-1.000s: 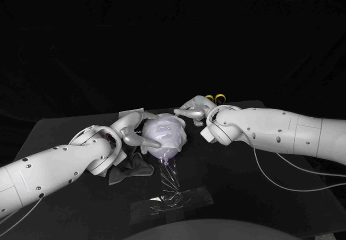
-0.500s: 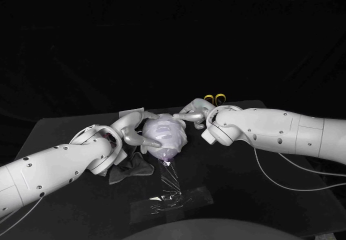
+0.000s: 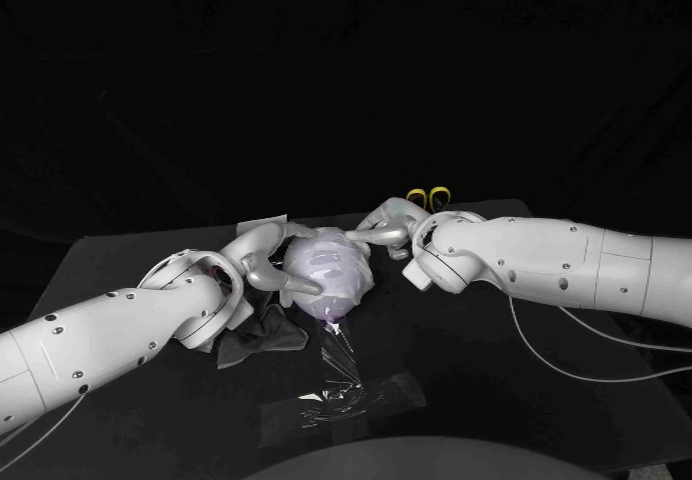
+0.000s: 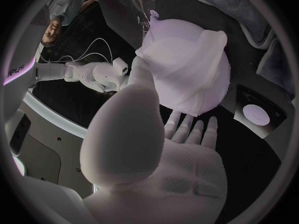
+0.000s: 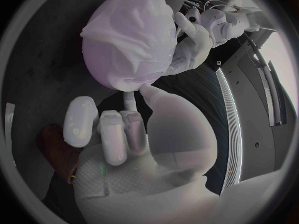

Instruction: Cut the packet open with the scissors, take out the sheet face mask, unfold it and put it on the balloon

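Sheet face mask [image 3: 329, 268] was draped over the balloon [image 3: 330, 308] on the table [image 3: 505, 370]. Left hand [image 3: 264, 262] was spread open, thumb pressed against it; right hand [image 3: 382, 225] was mostly curled, one fingertip touching, nothing gripped. Mask was judged limp, slippery, tearable: best pinched lightly at edges.

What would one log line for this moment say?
mask: draped on balloon | left hand: touches mask | right hand: touches mask | scissors: beyond right hand
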